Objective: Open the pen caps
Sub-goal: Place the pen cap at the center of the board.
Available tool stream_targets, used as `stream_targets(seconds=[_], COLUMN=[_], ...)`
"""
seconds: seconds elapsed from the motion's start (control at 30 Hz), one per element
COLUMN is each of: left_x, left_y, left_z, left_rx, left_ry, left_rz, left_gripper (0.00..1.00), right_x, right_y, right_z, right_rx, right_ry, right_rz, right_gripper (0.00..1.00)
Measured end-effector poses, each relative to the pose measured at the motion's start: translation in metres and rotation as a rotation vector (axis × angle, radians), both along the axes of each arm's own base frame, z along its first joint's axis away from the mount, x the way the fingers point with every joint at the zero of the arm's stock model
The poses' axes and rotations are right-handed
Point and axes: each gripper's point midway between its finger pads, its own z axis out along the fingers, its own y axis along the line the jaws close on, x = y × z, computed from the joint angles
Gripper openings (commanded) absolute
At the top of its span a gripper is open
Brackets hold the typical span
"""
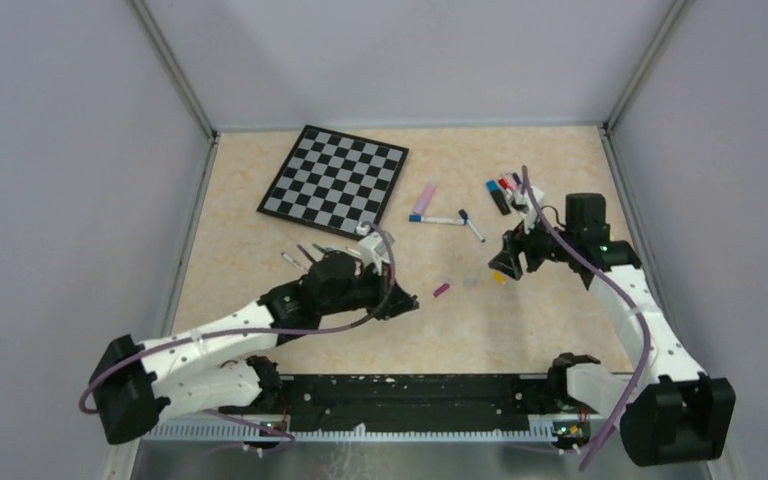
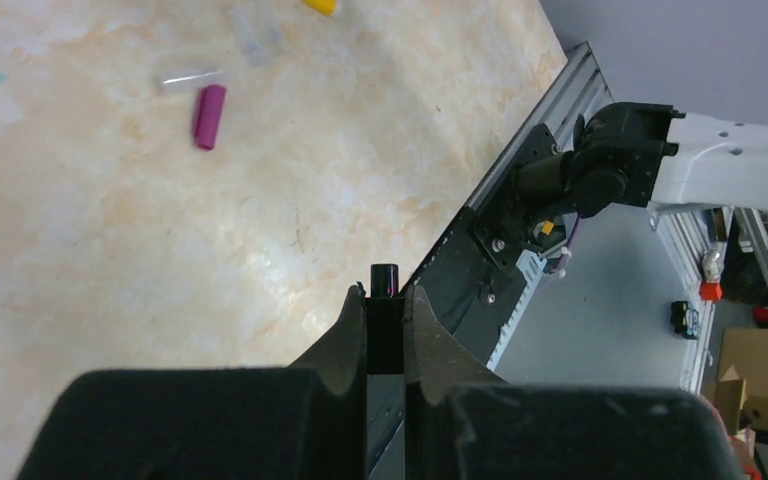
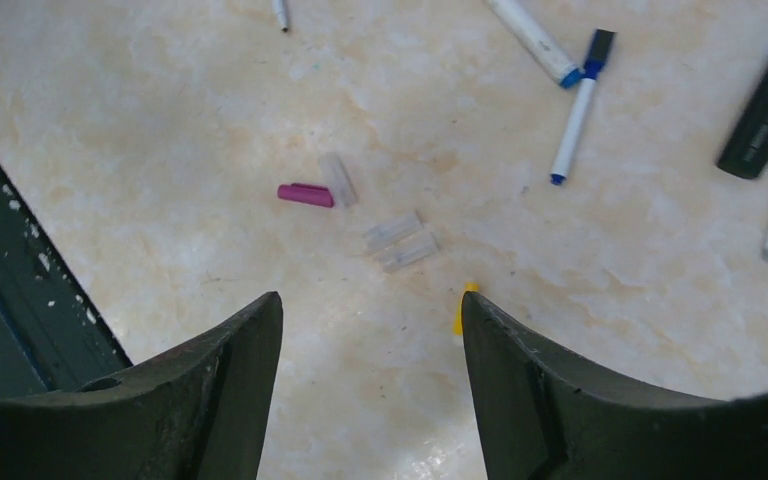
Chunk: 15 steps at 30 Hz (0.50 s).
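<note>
Left fingers (image 2: pixel 358 325) clamp small black pen (image 2: pixel 384 277) cap: hold steady. Right fingers (image 3: pixel 245 350), apart and empty, should clear small yellow plastic cap (image 3: pixel 463 310).

Desk (image 1: pixel 250 300): beige marbled top. The magenta cap (image 3: pixel 306 194) lies straight ahead of the right hand (image 3: pixel 370 310), between it and the left hand (image 1: pixel 407 303), with a clear cap (image 3: pixel 338 178) touching its end. Two more clear caps (image 3: pixel 392 230) sit side by side, nearer the right hand. The yellow cap (image 3: pixel 463 305) is just beside that hand's tip. Further out are a pink pen (image 1: pixel 424 199), a white-blue pen (image 3: pixel 573 115) and a pen cluster (image 1: pixel 505 190). The chessboard (image 1: pixel 335 180) is well beyond the left hand.
</note>
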Motion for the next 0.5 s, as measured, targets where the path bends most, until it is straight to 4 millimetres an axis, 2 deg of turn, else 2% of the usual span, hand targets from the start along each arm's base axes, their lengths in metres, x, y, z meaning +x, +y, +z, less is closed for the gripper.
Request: stream_targets(seconds=[0.2,0.43,0.5], left_x=[0.010,0.037,0.045], left_y=[-0.065,-0.129,-0.141], left_z=[-0.008,-0.056,-0.067], left_rx=[0.098,0.235,0.264], left_ry=[0.003,0.042,0.050], left_rz=[-0.044,-0.021,-0.009], left_gripper=[0.03,0.06,0.08], right_x=[0.017,0.030,0.033], right_y=[-0.043,-0.078,-0.087], right_z=[0.007,0.006,0.006], right_rx=[0.090,0.116,0.118], right_ry=[-0.055,-0.056,-0.060], right_rz=[-0.225,-0.391,-0.431], right_gripper=[0.65,0.65,0.65])
